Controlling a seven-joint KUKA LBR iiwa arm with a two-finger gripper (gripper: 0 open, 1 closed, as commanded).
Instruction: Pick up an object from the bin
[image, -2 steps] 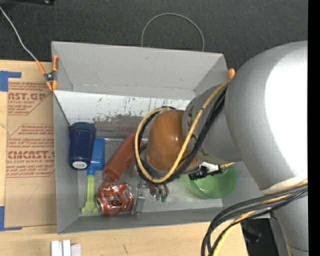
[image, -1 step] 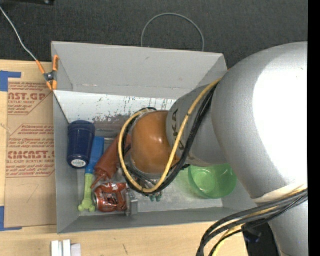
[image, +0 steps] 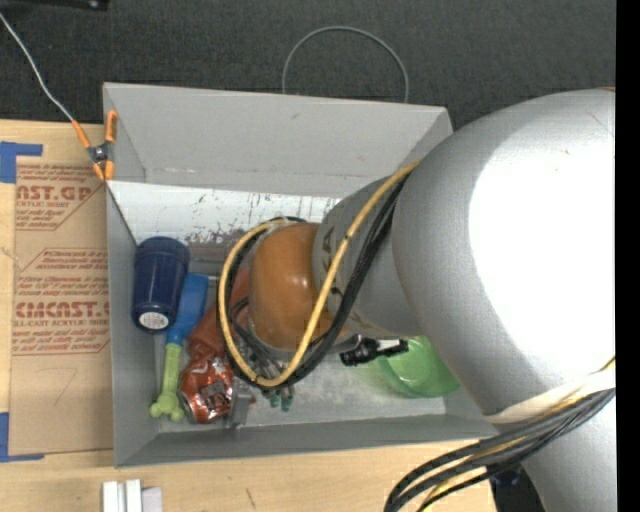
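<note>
Camera view sets a crumpled red packet (image: 207, 388) just beside the gripper (image: 262, 382), on the side away from the arm and low against the wall of the bin (image: 270, 190). We take it as the likeliest pick, though we see nothing clamped. The wrist's orange cover (image: 285, 285) and its yellow cables (image: 232, 330) sit over the gripper, so we cannot tell how far open it is or whether it has hold of anything.

Touching the packet on its far side from the gripper lies a blue-handled tool with a pale green end (image: 185, 310). Beyond that, further from the gripper, is a dark blue cylinder (image: 158, 280). On the gripper's other side, partly beneath the arm, sits a green bowl (image: 420, 370).

To do this step well, we judge the gripper should centre over the packet's bulkiest fold, well clear of the tool, and come down gently. Crinkled wrapping may slip or flatten, so we close on a ridge and lift straight, watching the wall.
</note>
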